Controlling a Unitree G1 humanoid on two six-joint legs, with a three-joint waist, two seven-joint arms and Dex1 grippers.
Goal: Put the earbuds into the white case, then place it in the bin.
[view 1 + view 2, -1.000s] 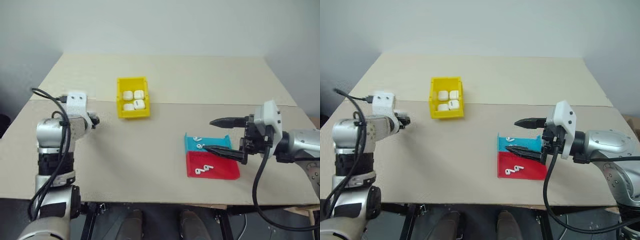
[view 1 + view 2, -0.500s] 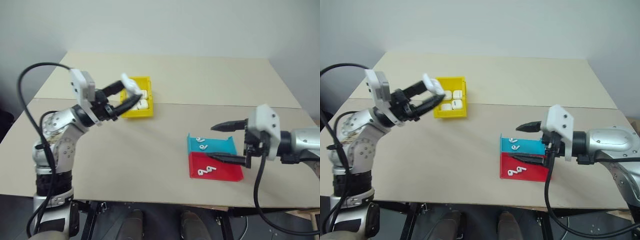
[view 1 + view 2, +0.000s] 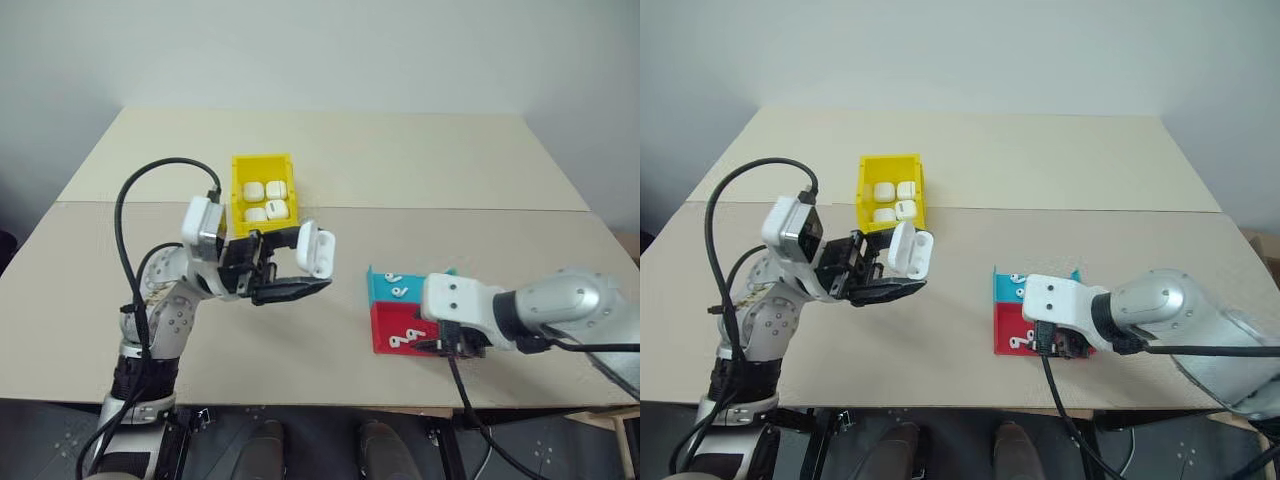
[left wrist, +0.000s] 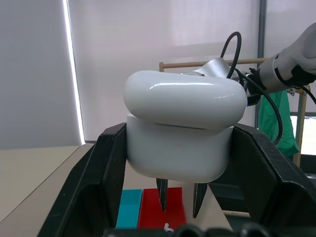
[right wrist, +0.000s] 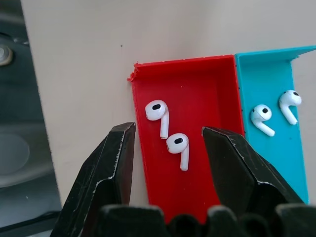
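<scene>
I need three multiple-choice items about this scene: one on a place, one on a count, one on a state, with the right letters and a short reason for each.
1. Where do the right gripper's open fingers stand?
A. over the red tray
B. in the bin
C. on bare table

2. How many earbuds lie in the blue tray?
A. none
B. two
C. four

3. What is the state of the case in the left gripper?
A. lying loose on the table
B. clamped, lid up
C. closed inside the bin

Answers:
1 A, the right wrist view shows red tray between the fingers.
2 B, one pair lies there.
3 B, the black fingers press both sides and the lid stands raised.
</scene>
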